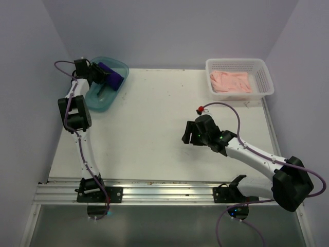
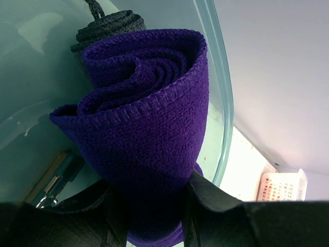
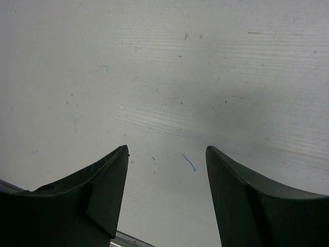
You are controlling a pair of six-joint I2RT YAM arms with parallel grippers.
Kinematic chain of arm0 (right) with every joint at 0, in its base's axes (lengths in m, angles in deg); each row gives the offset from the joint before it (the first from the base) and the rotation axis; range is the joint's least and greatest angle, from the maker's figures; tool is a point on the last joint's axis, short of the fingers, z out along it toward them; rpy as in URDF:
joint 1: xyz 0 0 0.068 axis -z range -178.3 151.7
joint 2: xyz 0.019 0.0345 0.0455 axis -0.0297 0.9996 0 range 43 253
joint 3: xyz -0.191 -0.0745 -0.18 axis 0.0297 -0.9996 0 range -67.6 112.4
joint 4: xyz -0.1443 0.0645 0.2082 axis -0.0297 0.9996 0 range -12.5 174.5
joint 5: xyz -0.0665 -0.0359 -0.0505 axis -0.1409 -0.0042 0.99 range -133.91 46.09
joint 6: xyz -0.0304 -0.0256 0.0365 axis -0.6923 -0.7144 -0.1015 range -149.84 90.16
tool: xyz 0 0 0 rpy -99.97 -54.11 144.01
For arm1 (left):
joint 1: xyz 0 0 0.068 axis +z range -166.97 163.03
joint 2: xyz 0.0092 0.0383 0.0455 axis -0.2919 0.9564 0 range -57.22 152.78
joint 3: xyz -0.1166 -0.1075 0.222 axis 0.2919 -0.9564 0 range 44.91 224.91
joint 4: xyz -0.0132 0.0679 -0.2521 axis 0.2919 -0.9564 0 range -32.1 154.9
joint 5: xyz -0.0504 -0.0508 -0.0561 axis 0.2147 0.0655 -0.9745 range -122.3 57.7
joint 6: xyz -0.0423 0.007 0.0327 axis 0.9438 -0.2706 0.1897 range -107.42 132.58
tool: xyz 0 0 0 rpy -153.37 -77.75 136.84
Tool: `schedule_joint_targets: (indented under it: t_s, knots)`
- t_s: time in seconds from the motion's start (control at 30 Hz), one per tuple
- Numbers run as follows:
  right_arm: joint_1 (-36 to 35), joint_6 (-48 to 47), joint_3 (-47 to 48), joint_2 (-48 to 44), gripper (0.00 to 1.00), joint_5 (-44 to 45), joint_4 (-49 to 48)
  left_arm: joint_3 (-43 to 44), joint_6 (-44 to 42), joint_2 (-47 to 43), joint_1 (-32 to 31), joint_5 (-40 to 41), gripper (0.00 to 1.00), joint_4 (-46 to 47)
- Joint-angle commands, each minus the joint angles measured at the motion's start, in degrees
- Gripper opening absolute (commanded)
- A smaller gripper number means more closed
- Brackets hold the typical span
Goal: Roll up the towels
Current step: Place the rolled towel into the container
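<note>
1. The left hand (image 2: 151, 208) is clamped on the deep purple knitted towel roll (image 2: 144, 128), with its black fingers (image 2: 216, 206) pinching the near end.
2. The roll's long axis runs straight out from the hand, spiral end away. It hangs inside the translucent teal plastic tub (image 1: 105, 103) at the far left. Whether it rests on the tub floor, I can't tell.
3. Right behind it sits a dark slate rolled towel (image 2: 108, 28). The set-down spot, I'd judge, is beside that one.
4. Over to the right hand (image 1: 193, 135): jaws apart, holding nothing, hanging over the bare white worktop (image 1: 154, 113).
5. The pale pink towel (image 1: 231, 82) lies unrolled in the white slotted plastic basket (image 1: 264, 77). It is far and slightly right of that hand, its long side running left to right. The right arm is clearly the nearer one.
6. Only the left wrist view shows the slate roll plainly, and only the top view shows the pink towel clearly. The right wrist view shows nothing but worktop.
</note>
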Motion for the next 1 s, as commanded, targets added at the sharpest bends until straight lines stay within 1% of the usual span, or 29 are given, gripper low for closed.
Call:
schedule_joint_targets:
  t_s: [0.0,0.1,0.27,0.4,0.47,0.5,0.53,0.63,0.73,0.8,0.97]
  knots:
    - [0.27,0.55,3.12,0.73,0.65,0.99,0.14,1.28,-1.33,1.2,0.56,-0.96,0.34,2.93]
    - [0.27,0.55,3.56,1.25,0.65,0.82,-0.3,-0.04,-1.95,1.12,0.82,-0.87,0.34,2.57]
    - [0.27,0.46,3.56,1.52,0.65,0.82,-0.39,-4.17,-2.65,-0.46,1.7,-1.83,0.3,4.15]
    - [0.27,0.46,3.48,2.57,0.65,-0.32,-1.18,-5.58,-3.7,-0.99,1.88,-2.01,0.31,3.8]
    - [0.27,0.55,3.48,2.84,0.65,-1.11,-1.61,-6.02,-4.14,-0.99,1.88,-2.01,0.4,3.54]
    - [0.27,0.55,3.48,2.92,0.64,-1.21,-1.79,-6.1,-4.23,-0.91,1.97,-2.01,0.47,3.19]
    - [0.27,0.46,3.48,2.93,0.64,-1.29,-1.97,-6.1,-4.32,-0.82,1.97,-2.01,0.57,3.01]
    - [0.27,0.2,3.56,2.84,0.64,-1.12,-1.79,-5.84,-4.41,-0.9,2.05,-2.1,0.69,2.14]
    - [0.27,0.11,3.74,2.84,0.64,-1.21,-1.88,-6.19,-4.76,-2.22,2.14,-2.01,0.77,0.9]
    - [0.27,0.2,3.65,3.01,0.64,-1.56,-2.23,-6.46,-5.11,-3.54,2.05,-1.84,0.8,-0.06]
    - [0.27,0.2,4.09,3.28,0.64,-2.17,-2.58,-6.9,-6.87,-6.79,2.05,-0.78,0.82,-2.61]
